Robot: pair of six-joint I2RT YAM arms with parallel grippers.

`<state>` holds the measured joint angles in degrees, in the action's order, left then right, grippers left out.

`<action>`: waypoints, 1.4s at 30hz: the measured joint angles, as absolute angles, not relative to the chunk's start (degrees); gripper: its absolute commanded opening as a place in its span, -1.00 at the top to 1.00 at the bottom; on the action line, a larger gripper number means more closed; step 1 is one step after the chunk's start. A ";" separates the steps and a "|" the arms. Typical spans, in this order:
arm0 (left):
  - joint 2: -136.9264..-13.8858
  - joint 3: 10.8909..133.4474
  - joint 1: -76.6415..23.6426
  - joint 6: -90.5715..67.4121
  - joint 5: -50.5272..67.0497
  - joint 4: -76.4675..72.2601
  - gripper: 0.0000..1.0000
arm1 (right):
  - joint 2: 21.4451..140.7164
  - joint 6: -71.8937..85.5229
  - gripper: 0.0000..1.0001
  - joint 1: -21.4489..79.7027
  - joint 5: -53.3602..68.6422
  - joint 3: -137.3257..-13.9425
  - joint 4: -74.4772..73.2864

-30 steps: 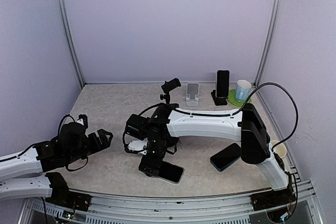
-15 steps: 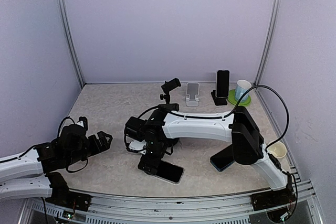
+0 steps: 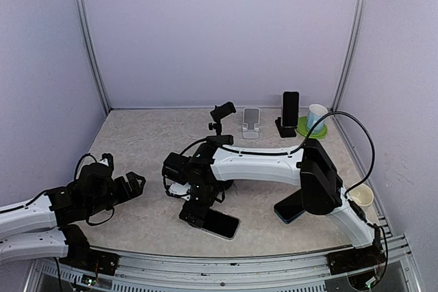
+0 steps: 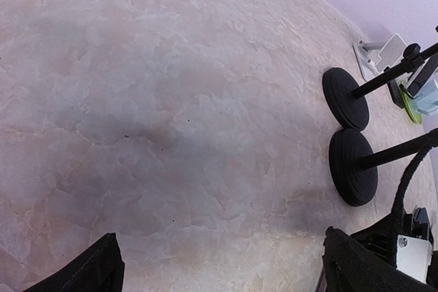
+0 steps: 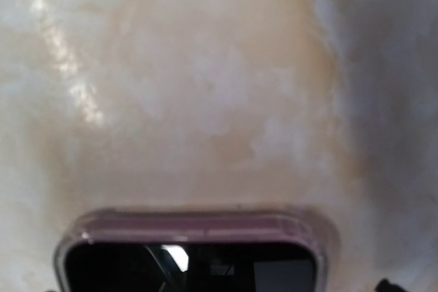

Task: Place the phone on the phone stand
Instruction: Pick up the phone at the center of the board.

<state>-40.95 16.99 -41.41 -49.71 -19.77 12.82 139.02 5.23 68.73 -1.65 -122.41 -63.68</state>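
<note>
**A:** State of the right gripper (image 3: 196, 214)?

**B:** It points down at the left end of the phone (image 3: 222, 224). The phone lies flat, dark face up, on the table (image 3: 137, 143) near the front edge. From above, the fingers merge with the dark wrist and cannot be told apart. The right wrist view shows only the phone's rounded, purplish-rimmed end, with the lower part cropped. Neither finger is clearly in frame. Read as spread wide, nothing gripped.

**A:** And the left gripper (image 3: 135, 184)?

**B:** Low over the table at the left. Its fingers (image 4: 96, 271) sit far apart at the frame corners with only table between them. It is empty.

**A:** Where is the phone stand (image 3: 251, 123)?

**B:** It is pale and unoccupied, at the back of the table, well apart from the phone. Just to its right, a black stand (image 3: 285, 129) holds a 2nd phone (image 3: 290, 109) upright. A 3rd phone (image 3: 293, 206) lies flat at the right, one end hidden behind the right arm (image 3: 274, 163).

**A:** Anything unresolved?

**B:** The left wrist view shows 2 black round bases (image 4: 345, 98) with rods. The nearer rod runs out of frame.
</note>
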 measured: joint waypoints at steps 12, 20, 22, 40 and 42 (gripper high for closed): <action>-39.88 16.32 -40.80 -49.76 -19.49 12.80 -0.98 | 139.02 6.13 -1.00 68.88 -1.69 -122.30 -63.66; -39.59 16.05 -40.75 -49.93 -19.07 12.78 -0.98 | 138.96 6.59 -1.00 68.88 -0.43 -121.16 -62.33; -39.53 16.01 -40.60 -50.00 -18.87 12.78 -0.98 | 138.96 6.72 -1.00 68.88 -0.16 -120.95 -62.11; -39.22 15.35 -40.42 -50.61 -18.44 12.43 -0.98 | 138.74 8.29 -0.93 69.95 -3.14 -119.52 -61.63; -39.22 15.35 -40.29 -50.74 -18.39 12.40 -0.98 | 138.65 8.58 -0.89 70.26 -3.79 -119.44 -61.63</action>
